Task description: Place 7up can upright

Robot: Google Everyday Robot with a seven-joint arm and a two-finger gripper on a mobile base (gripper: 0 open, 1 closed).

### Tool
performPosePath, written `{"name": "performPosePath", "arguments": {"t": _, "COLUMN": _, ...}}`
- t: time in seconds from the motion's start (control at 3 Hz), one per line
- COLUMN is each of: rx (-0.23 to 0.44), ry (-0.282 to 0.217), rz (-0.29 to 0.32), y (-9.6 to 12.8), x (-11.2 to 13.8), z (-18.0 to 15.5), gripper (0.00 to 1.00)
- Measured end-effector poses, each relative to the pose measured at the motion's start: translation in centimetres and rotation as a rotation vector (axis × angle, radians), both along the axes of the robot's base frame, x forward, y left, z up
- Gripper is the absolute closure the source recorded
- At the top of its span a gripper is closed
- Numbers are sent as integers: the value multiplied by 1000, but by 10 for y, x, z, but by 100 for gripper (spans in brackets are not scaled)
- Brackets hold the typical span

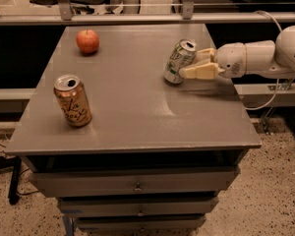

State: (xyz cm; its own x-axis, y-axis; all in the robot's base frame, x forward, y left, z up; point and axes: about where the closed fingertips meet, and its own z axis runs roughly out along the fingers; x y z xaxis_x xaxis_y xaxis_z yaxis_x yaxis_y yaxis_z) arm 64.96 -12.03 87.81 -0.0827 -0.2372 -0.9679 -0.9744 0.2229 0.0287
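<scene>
The 7up can (178,61), silvery-white with green markings, is at the right middle of the grey table (137,112). It leans with its open top toward the right and its base at the table surface. My gripper (191,64) reaches in from the right. Its cream fingers (199,72) lie on either side of the can's right flank and are opening. The white arm (258,58) extends off the right edge.
An orange-gold can (73,101) with script lettering stands upright at the front left. A red apple (87,41) lies at the back left. Drawers sit below the table top. A railing and chairs are behind the table.
</scene>
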Motion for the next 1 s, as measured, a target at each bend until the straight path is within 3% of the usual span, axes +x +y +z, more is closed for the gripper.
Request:
{"name": "performPosePath", "arguments": {"t": 0.33, "rx": -30, "ry": 0, "rz": -13, "y": -35, "x": -6, "z": -8, "gripper": 0}}
{"name": "performPosePath", "arguments": {"t": 1.0, "rx": -100, "ry": -38, "rz": -34, "y": -106, "x": -25, "z": -5, "gripper": 0}}
